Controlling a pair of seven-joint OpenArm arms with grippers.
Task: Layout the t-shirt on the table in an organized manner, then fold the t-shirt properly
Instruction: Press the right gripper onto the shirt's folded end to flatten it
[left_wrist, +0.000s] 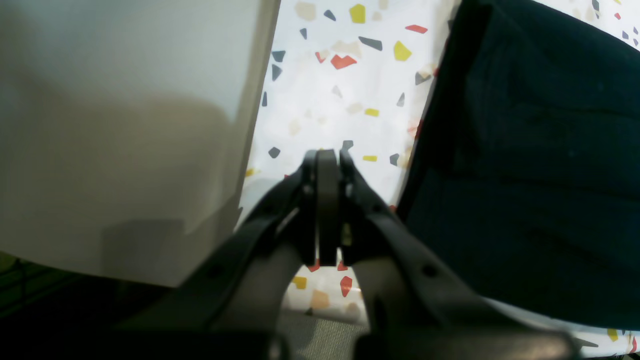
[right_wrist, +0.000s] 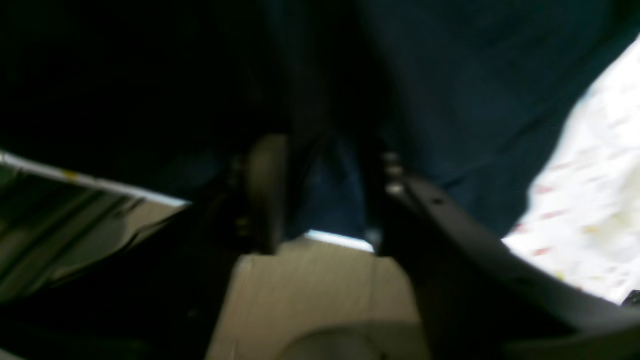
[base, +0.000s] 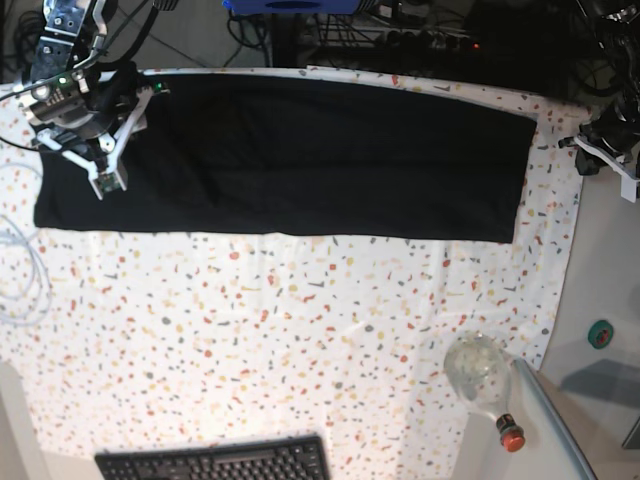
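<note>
Right claw (right_wrist: 325, 200) jaws apart, shirt (base: 280, 155) cloth below them; left claw (left_wrist: 327, 210) closed, empty, shirt beside it. Risk: cloth snags, folded strip skews.

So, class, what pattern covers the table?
White table with red, yellow, grey flecks; base view.

One t-shirt (base: 290, 160), one table (base: 300, 330), one keyboard (base: 215, 463), one bottle (base: 482, 378), two hands.
</note>
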